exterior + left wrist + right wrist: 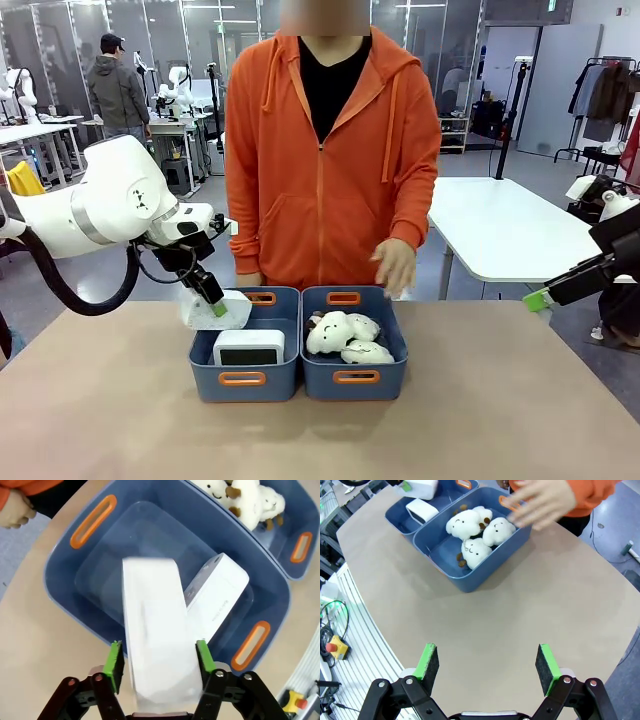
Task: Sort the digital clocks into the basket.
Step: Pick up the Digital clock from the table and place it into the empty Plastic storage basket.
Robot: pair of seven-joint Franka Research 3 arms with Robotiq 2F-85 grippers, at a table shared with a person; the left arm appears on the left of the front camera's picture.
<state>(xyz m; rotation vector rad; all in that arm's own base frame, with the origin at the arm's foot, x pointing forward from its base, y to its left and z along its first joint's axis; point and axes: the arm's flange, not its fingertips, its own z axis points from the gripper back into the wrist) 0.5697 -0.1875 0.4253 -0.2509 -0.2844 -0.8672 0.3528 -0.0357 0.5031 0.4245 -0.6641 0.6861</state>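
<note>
My left gripper [214, 303] [159, 662] is opening around a white digital clock [218, 310] [157, 640], letting it go tilted over the far left corner of the left blue basket [203, 378] [65, 580]. A second clock [248, 347] [217, 597] [421, 510] lies inside that basket, towards its front end. My right gripper [537, 298] [486, 665] hangs open and empty above the bare tabletop at the right side, well away from both bins.
The identical right bin [395, 375] [470, 582] touches the left one and holds three cream cloud toys [343, 335] [475, 530]. The person's hand [395, 265] [545, 502] hovers over its far end. An emergency stop button [335, 647] lies off the table edge.
</note>
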